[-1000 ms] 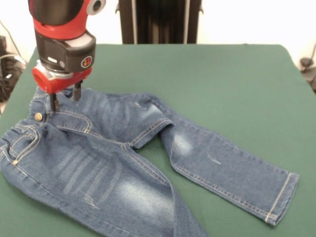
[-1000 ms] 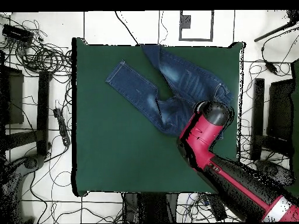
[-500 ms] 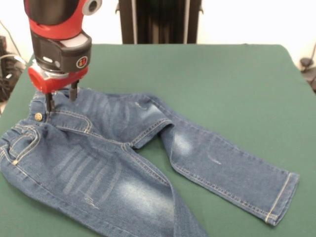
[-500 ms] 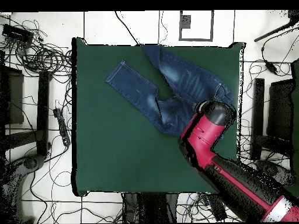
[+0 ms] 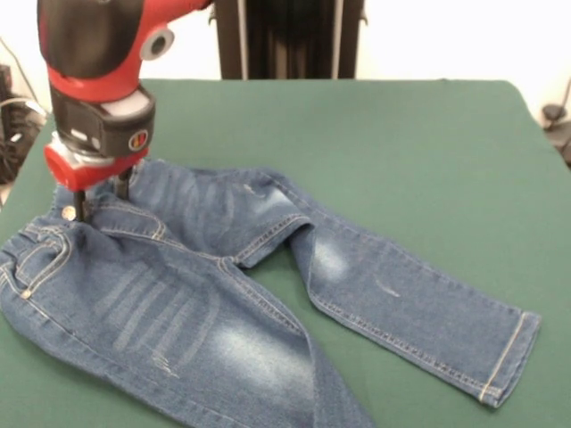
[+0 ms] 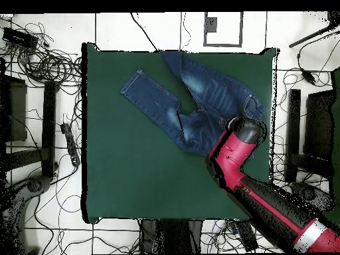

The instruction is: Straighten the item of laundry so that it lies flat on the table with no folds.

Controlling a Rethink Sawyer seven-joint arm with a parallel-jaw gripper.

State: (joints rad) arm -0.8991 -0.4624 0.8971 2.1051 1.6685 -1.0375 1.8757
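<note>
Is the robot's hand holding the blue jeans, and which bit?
It cannot be told for sure. The red and black hand stands on the waistband of the small blue denim jeans, beside the brass button, but no lifted cloth shows.

Front view sits low and close across the surface (image 5: 401, 143) — overhead looks straight down, farther off, seemingly sharing the jeans (image 6: 192, 99).

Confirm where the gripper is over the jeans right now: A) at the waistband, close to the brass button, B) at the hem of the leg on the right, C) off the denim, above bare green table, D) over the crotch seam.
A: in the front view the gripper comes down at the waistband end of the jeans, with one finger just beside the brass button.
</note>
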